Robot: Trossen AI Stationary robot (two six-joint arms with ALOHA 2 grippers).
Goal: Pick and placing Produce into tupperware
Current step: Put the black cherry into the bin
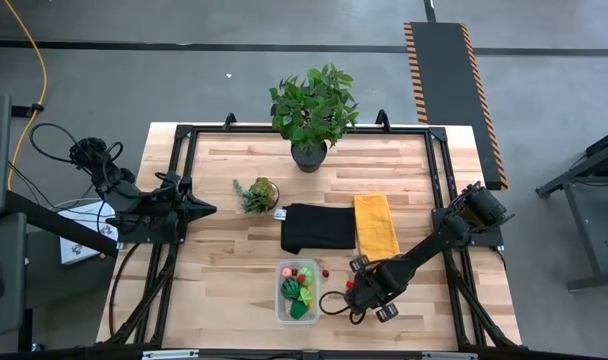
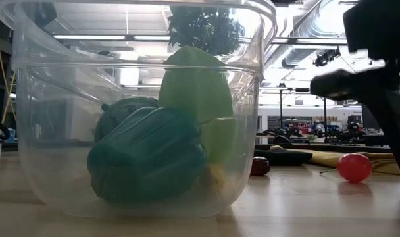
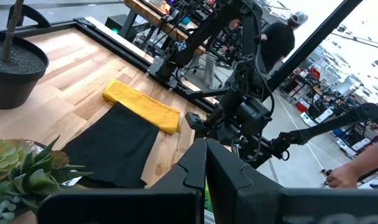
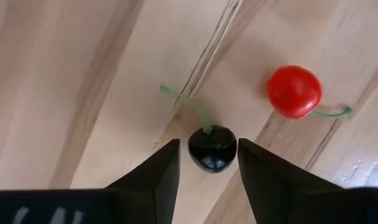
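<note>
Right hand fingers straddle dark cherry, contact unclear.

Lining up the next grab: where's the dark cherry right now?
The dark cherry lies on the bare wooden table, between the right gripper's open fingers, just right of the tupperware; a red cherry sits close beside it.

A large leafy potted plant is set at the worktop's far edge. A small succulent, a folded black cloth and a yellow cloth are laid mid-worktop.
</note>
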